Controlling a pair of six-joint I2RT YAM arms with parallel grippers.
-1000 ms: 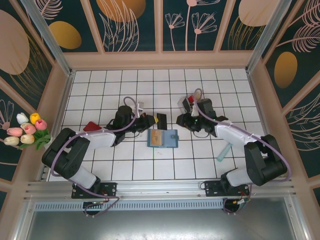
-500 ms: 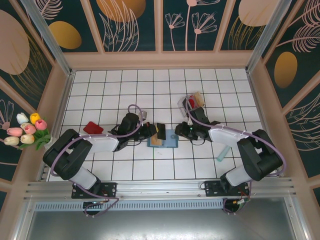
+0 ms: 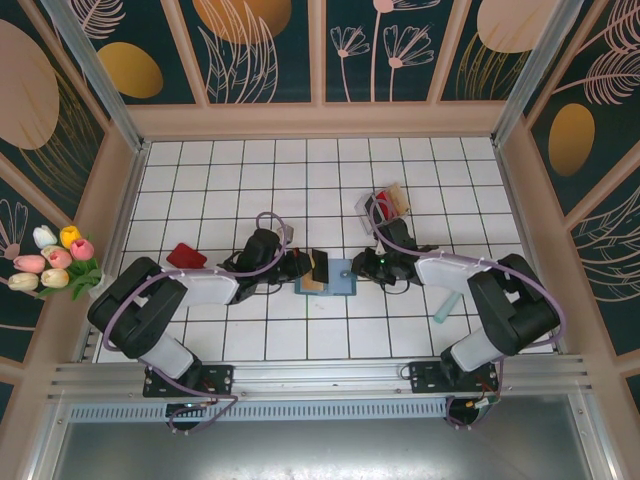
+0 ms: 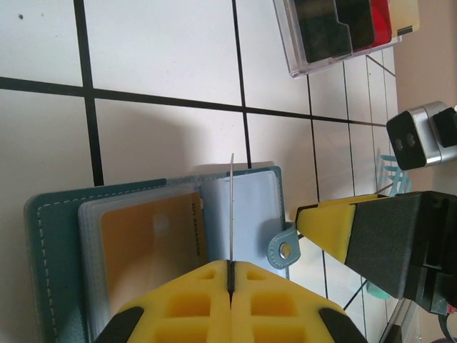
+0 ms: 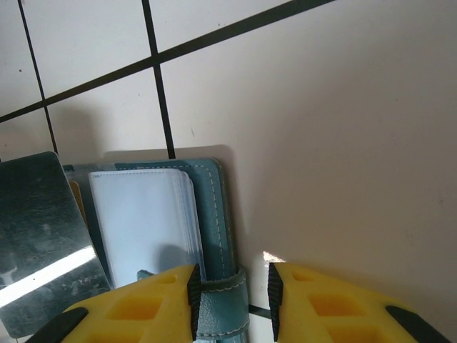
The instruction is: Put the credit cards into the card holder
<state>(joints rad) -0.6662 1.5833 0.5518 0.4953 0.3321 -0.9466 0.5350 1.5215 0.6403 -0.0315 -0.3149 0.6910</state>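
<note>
The teal card holder [image 3: 334,278] lies open on the tiles between the two arms. A tan card [image 4: 151,234] sits in a slot on its left page. My left gripper [image 4: 230,266] is shut on a black card [image 3: 321,264], seen edge-on [image 4: 232,207] standing over the holder's light inner sleeves [image 4: 253,214]. My right gripper [image 5: 232,286] is at the holder's right edge, its jaws apart on either side of the teal snap strap [image 5: 223,309], with a gap on the right side. A red card [image 3: 186,255] lies flat at the left.
A small clear upright rack [image 3: 386,206] with cards stands behind the right arm, and is also seen as the rack [image 4: 343,28] at top right. A pale teal stick [image 3: 447,300] lies at the right. Wooden walls enclose the tiled floor.
My left gripper has lowered the black card over the holder. My right gripper has come down at the holder's right edge, and its jaws have narrowed.
</note>
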